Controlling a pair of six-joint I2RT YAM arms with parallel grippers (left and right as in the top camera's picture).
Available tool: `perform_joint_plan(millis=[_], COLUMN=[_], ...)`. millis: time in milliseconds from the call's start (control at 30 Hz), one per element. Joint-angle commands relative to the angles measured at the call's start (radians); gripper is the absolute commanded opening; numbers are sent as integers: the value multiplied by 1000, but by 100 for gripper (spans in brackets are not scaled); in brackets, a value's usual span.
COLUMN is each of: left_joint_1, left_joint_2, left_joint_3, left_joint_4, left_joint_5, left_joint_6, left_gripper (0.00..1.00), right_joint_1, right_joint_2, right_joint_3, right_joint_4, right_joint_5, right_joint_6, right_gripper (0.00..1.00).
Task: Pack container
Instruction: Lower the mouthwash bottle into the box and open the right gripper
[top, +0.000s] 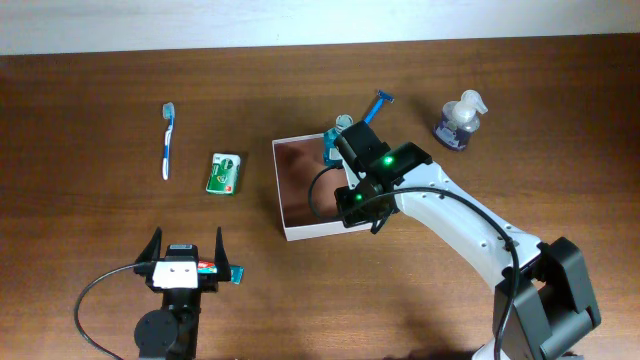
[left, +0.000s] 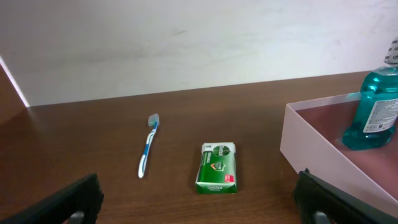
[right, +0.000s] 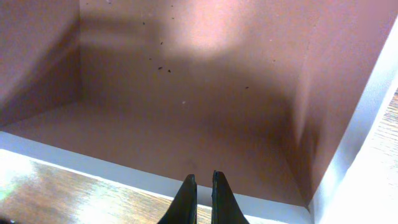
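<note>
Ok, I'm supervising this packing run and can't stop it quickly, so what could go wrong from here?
1. The right hand sits close to the thin white wall of the container; moving sideways could snag and shove the box.
2. The mouthwash bottle stands upright in a container corner, right beside the right arm; pulling away could tip it.

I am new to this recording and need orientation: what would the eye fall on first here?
The white-walled container near the table's middle stands out first, with the right gripper held over its reddish floor, fingers nearly together and empty. A teal bottle stands upright in a far corner of it. Left of it, on the wood, lie a green packet and a toothbrush.
</note>
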Motion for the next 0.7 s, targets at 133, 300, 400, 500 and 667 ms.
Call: perform_joint_plan(millis=[133, 300, 400, 500, 667], left_joint_1=[-4, -4, -4, -4, -4], left_joint_2=[0, 0, 0, 0, 0], left_joint_3=[0, 0, 0, 0, 0], left_joint_4=[-7, -7, -7, -7, -7], left_joint_5=[-8, -8, -8, -8, -8], left_joint_6=[19, 19, 19, 20, 19], left_gripper=[99, 100, 99, 99, 100], right_joint_1=[6, 6, 6, 6, 6], right_joint_2=[5, 5, 5, 5, 5], right_joint_3=[-13, -13, -13, -13, -13], right_joint_4=[-2, -2, 0, -1, -1], right_joint_5=[-85, -95, -111, -114, -140], right_joint_6=[-7, -7, -6, -7, -6], right_gripper=[4, 4, 4, 4, 4])
